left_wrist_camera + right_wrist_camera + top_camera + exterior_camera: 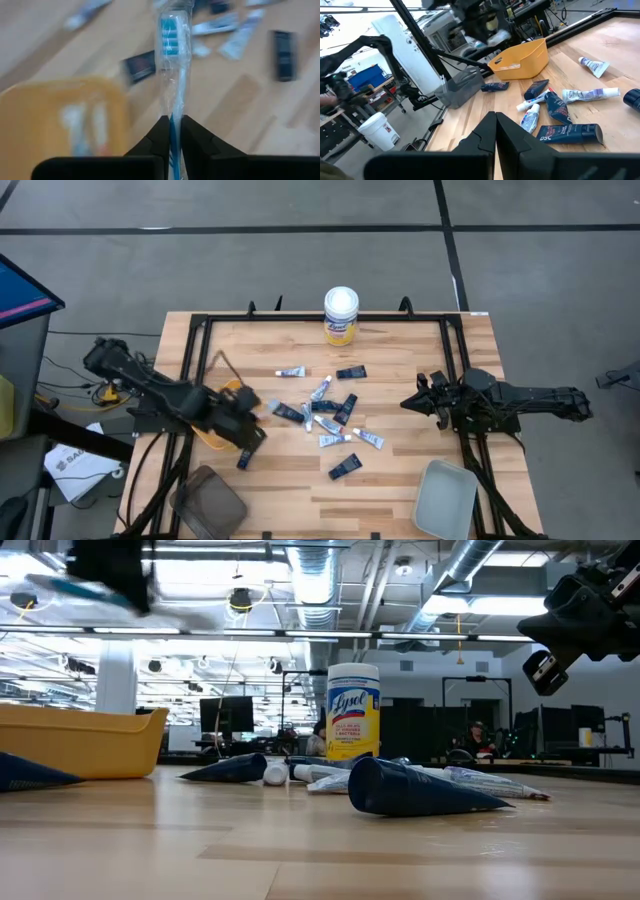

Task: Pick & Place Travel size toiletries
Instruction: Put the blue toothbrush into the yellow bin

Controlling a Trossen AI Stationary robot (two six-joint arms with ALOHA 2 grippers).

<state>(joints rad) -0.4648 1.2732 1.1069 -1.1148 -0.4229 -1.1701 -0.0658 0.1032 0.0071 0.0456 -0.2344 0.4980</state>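
Note:
Small white and dark tubes, the travel size toiletries [330, 415], lie scattered on the middle of the wooden table. My left gripper [170, 119] hangs over the table's left side, at the edge of a yellow bin [212, 430], and is shut on a blue-white toothbrush [172, 65] in a clear wrapper. In the left wrist view the bin [60, 125] has a few tubes in it. My right gripper [495, 125] waits shut at the table's right side [415, 402], high above the wood, with nothing in it. My left gripper pinches the toothbrush's handle [173, 112], wrapper and all, between its two fingers. The fingers slant down from the table's left side. The brush sticks out past the fingertips along their line, its bristle head [170, 35] farthest out. It is lifted clear of table and bin.
A tall yellow canister with a white lid [341, 315] stands at the far edge. A pale grey tray [445, 498] sits at the near right corner and a dark bin [208, 500] at the near left. One dark tube [244, 459] lies beside the yellow bin.

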